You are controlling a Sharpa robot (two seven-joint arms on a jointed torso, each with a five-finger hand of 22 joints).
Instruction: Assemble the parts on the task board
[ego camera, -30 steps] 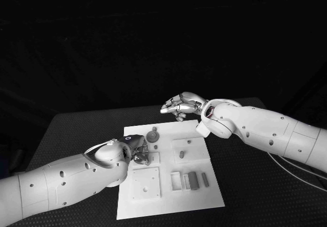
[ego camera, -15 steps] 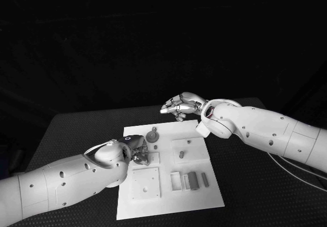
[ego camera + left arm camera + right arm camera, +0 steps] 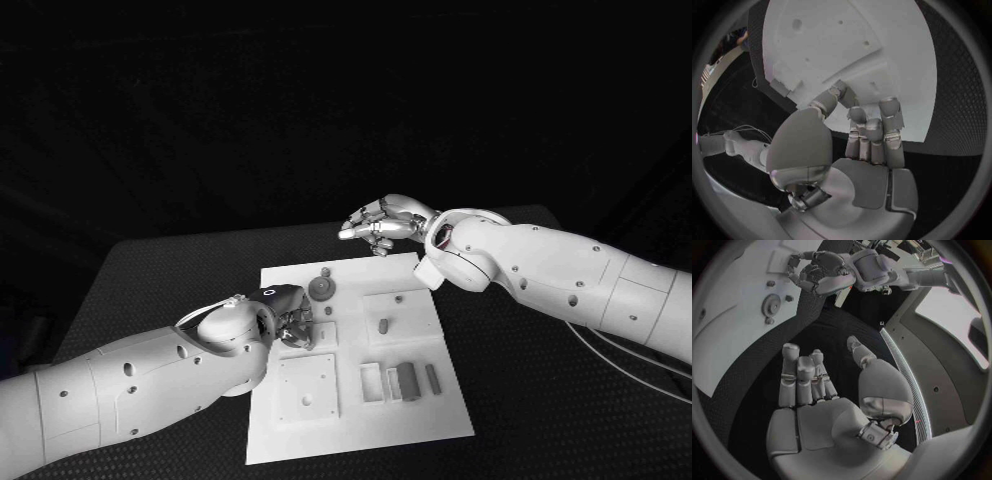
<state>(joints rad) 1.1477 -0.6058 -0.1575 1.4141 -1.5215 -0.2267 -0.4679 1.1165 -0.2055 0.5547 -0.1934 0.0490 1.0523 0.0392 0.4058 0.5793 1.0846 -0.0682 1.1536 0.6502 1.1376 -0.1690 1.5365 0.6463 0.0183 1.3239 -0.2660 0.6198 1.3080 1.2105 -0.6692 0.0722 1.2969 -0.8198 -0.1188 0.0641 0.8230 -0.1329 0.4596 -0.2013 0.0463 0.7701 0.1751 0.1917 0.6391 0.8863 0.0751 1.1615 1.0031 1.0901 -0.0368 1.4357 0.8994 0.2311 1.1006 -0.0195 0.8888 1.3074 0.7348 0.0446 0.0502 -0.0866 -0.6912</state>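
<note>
The white task board (image 3: 361, 420) lies in the middle of the table. A grey gear (image 3: 325, 288) sits near its far edge, with a small peg (image 3: 329, 271) just beyond it. Another peg (image 3: 385, 325) stands in a raised square, and two grey bars (image 3: 410, 381) lie beside the near right slots. My left hand (image 3: 291, 317) hovers over the board's left edge, its fingers (image 3: 873, 127) bent down toward the board (image 3: 879, 60). My right hand (image 3: 379, 224) hangs beyond the board's far edge, its fingers (image 3: 804, 377) loosely apart and its palm empty.
A raised square plate (image 3: 307, 388) with a small hole sits at the board's near left. The right wrist view shows the gear (image 3: 771, 305) and my left hand (image 3: 823, 272) across the board (image 3: 723, 330). Black table (image 3: 173, 270) surrounds the board.
</note>
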